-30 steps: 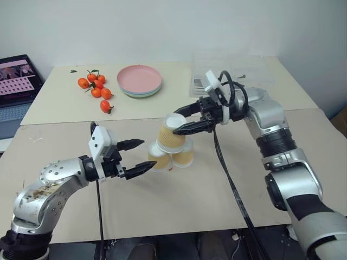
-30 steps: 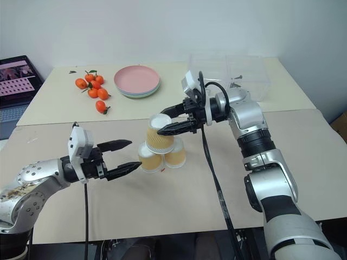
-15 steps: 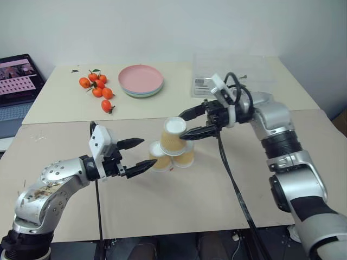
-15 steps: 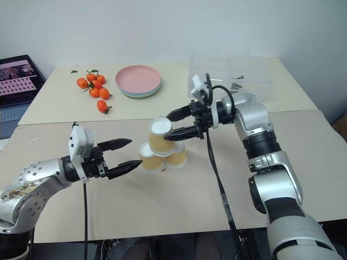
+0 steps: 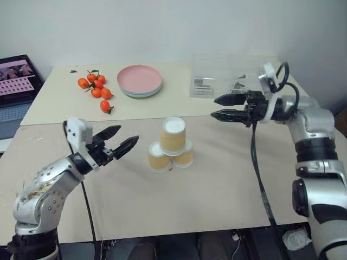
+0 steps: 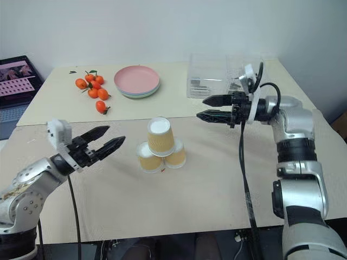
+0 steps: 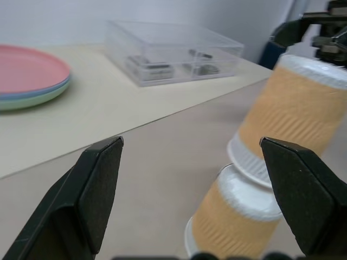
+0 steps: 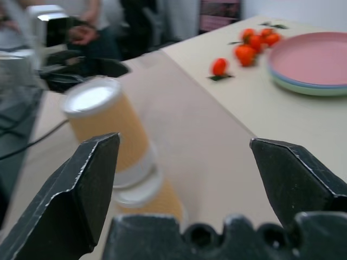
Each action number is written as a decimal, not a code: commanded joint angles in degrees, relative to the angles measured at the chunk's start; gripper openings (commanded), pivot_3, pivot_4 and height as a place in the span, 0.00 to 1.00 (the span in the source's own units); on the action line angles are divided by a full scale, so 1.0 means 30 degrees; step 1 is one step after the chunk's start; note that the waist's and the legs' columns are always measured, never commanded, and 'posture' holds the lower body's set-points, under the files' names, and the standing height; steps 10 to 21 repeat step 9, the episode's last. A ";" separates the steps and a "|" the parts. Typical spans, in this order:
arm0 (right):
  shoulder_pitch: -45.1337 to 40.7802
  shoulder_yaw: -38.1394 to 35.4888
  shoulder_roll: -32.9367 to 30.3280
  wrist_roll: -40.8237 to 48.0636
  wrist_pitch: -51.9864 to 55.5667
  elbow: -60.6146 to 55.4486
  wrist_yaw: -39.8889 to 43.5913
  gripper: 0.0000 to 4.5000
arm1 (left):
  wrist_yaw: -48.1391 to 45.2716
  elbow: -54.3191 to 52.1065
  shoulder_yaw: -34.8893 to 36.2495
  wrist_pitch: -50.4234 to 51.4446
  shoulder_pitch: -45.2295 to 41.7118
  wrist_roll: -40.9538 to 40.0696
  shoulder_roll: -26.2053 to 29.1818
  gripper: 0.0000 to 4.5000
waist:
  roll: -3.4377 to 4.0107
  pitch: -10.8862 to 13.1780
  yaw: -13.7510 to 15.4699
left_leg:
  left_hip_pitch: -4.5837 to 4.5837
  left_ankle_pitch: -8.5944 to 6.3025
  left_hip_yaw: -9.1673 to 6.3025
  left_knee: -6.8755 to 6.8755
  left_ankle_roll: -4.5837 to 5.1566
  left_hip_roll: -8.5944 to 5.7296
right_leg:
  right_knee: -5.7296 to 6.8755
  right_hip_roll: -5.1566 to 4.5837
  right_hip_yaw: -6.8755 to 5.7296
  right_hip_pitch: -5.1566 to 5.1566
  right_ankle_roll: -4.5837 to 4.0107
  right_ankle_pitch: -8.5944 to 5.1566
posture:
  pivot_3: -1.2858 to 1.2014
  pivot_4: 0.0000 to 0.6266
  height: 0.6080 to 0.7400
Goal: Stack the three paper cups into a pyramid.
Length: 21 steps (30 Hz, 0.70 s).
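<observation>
The three paper cups stand upside down in a pyramid at the middle of the near table. The top cup (image 5: 173,135) rests on the left base cup (image 5: 156,157) and the right base cup (image 5: 186,156). My left gripper (image 5: 129,134) is open, a hand's width to the left of the stack and pointing at it. Off to the right of the stack, my right gripper (image 5: 213,107) is open and holds nothing. In the left wrist view the top cup (image 7: 293,108) and a base cup (image 7: 233,227) appear between the spread fingers, apart from them.
A cluster of small oranges (image 5: 96,89) and a stack of pink and green plates (image 5: 140,80) lie on the far table. A clear plastic box (image 5: 227,76) sits behind my right gripper. A laptop (image 5: 16,81) is at the far left.
My right gripper opened, let go of the top cup and drew back to the right. The left gripper pulled back to the left. The top cup stays on the two base cups.
</observation>
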 commanded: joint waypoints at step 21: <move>0.6777 -0.5615 0.0714 -0.1356 -0.1049 -0.4728 -1.2840 0.99 | 0.5325 0.0958 0.3511 -0.2918 0.2843 0.2176 -0.3426 0.96 | -0.0013 -0.0029 0.0398 | 0.0052 -0.0039 0.0114 0.0037 0.0070 -0.0003 | 0.0004 -0.0003 0.0075 0.0024 -0.0014 0.0010 | 0.52 0.24 0.91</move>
